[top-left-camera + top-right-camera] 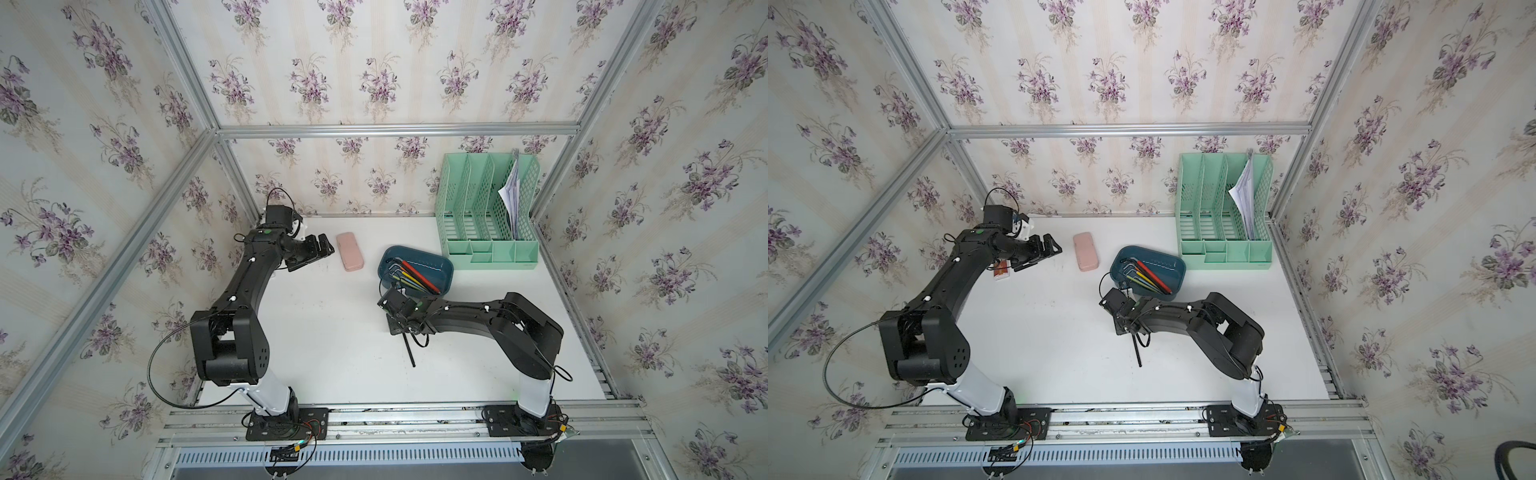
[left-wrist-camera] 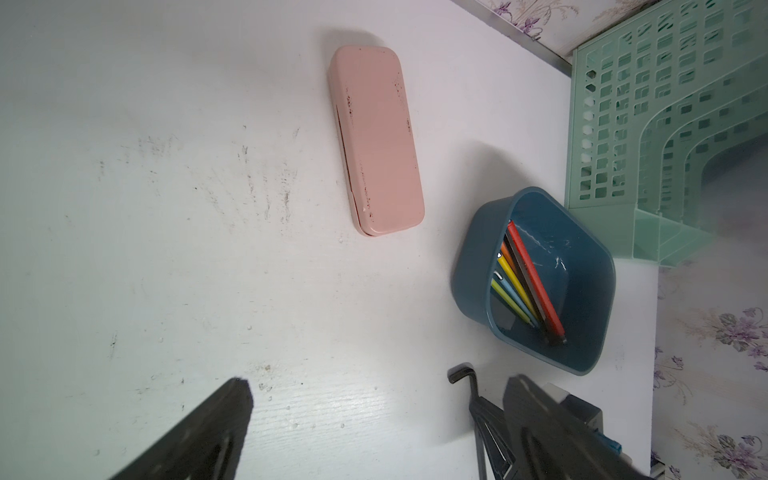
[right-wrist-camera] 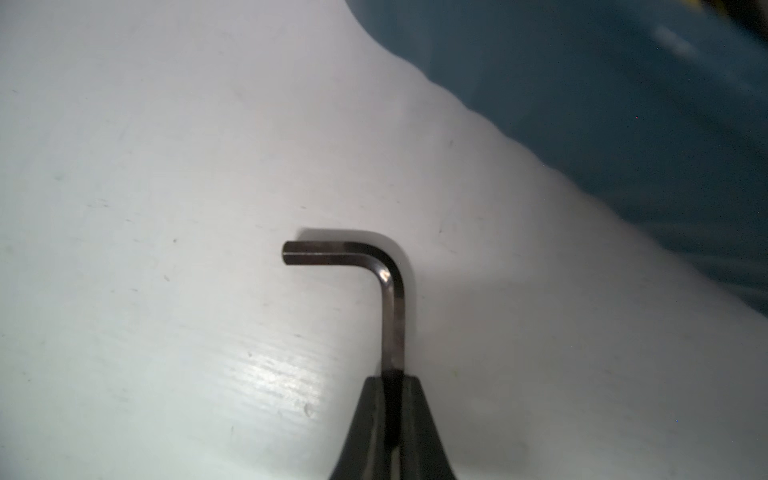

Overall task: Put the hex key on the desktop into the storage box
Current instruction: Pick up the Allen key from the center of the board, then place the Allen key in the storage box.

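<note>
Right fingers [image 3: 362,415] are clamped on the black L-shaped steel hex key [image 3: 392,316], which it seems is not yet lifted off the white counter [image 1: 324,332], just beside the dark teal plastic storage box [image 2: 469,266]. Left fingers [image 2: 208,428] are apart & empty. Grasp done; lift, carry & drop are left.

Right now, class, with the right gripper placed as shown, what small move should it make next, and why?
Probably lift straight up a little. The right gripper is shut on the black hex key, which seems to lie on the white desktop, and the teal storage box beside it has a wall to clear.
</note>
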`<state>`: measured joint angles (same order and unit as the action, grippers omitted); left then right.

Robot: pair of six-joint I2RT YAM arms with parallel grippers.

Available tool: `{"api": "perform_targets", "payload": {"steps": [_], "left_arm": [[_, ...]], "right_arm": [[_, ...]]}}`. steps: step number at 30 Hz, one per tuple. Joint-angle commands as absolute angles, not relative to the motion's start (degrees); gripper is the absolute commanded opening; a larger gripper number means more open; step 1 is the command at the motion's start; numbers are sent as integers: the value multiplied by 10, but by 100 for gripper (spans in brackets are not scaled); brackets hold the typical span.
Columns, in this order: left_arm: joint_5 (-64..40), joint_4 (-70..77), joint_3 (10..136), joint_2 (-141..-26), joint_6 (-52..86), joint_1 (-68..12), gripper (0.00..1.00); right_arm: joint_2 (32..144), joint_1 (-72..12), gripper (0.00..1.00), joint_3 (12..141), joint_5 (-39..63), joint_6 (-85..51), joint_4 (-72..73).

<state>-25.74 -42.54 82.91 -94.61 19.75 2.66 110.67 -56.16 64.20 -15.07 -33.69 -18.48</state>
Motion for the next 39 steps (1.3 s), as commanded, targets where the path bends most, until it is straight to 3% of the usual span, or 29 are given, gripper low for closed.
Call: {"api": "perform_targets", "payload": {"steps": [1, 17, 28, 39], "left_arm": [[-261, -421, 832, -945, 197, 27, 99], [-262, -418, 825, -938, 199, 26, 99], [-265, -416, 823, -938, 200, 26, 99], [-268, -415, 822, -939, 201, 26, 99]], "right_arm": [[1123, -559, 2, 622, -130, -341, -350], [992, -527, 0, 666, -138, -290, -332], [926, -480, 0, 699, -153, -167, -301], [962, -401, 0, 771, -124, -72, -277]]}}
